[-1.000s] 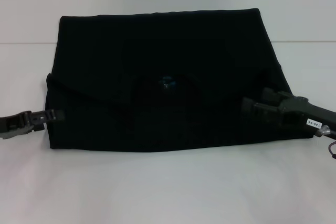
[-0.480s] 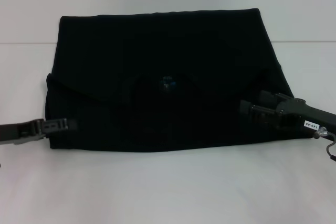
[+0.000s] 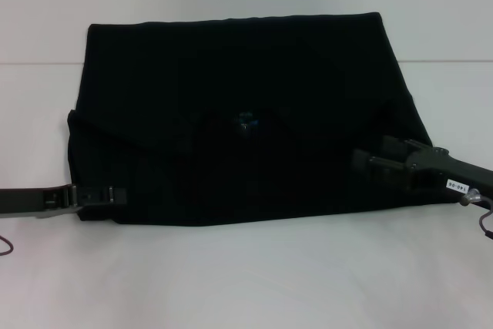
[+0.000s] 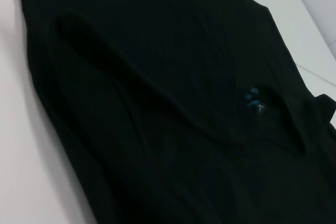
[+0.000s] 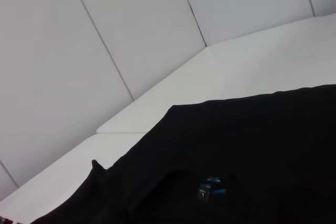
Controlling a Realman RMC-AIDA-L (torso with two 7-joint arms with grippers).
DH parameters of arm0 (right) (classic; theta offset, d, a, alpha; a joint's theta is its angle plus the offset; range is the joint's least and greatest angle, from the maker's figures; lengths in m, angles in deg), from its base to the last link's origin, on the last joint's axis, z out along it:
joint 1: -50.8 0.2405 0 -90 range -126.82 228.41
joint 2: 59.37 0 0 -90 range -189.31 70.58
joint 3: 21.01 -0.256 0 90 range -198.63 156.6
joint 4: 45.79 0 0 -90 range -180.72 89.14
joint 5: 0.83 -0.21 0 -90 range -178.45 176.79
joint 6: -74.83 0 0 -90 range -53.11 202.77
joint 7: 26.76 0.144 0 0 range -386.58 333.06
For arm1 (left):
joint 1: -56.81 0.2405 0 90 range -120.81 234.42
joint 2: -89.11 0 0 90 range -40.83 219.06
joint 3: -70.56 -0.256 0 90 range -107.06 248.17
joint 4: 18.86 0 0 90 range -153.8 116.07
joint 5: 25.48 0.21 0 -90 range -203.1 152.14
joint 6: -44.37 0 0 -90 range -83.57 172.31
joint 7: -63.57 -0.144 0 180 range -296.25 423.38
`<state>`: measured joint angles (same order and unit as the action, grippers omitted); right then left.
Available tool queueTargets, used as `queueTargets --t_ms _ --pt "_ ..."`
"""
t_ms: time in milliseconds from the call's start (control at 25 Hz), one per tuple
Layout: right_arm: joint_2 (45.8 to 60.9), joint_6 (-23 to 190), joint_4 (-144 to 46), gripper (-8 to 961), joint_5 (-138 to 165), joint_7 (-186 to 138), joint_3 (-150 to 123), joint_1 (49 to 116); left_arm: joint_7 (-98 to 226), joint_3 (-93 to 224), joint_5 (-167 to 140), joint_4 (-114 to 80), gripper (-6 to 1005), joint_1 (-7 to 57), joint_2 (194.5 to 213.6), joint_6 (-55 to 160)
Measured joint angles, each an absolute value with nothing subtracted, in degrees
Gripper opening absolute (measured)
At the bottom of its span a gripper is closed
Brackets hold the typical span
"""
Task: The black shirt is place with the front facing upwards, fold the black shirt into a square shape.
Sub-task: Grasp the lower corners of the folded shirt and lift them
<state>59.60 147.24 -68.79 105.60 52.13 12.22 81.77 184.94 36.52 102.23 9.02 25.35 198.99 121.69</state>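
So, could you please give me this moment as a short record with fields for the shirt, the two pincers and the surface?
shirt: black shirt lying flat and partly folded, blue neck label showing near the middle
left pincer: low at the shirt's near left corner, over its edge
right pincer: over the shirt's near right corner
surface: white table
fold state: not yet a square

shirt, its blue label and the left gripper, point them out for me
shirt (image 3: 231, 59), head view, on the flat far part.
blue label (image 3: 246, 121), head view, at the neckline.
left gripper (image 3: 115, 193), head view, at its tips over the shirt's near left corner.
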Motion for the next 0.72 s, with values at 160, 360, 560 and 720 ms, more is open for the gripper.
queueTargets --t_ms 160,360,560,720 --pt "58.50 147.1 -69.4 928 106.2 55.9 12.2 81.7 185.0 36.2 102.2 9.2 717 25.2 198.91 121.8" --pt "54.22 146.5 -74.8 925 117.2 76.9 12.3 84.0 185.0 36.5 102.2 9.4 483 25.2 198.67 122.7" --pt "47.75 147.6 -76.7 923 133.4 102.5 12.9 89.9 185.0 36.5 102.2 9.4 281 25.3 198.62 123.1" --pt "45.52 148.1 -77.4 920 141.0 111.2 13.2 93.3 185.0 36.2 102.2 9.4 160 25.2 198.62 123.2"
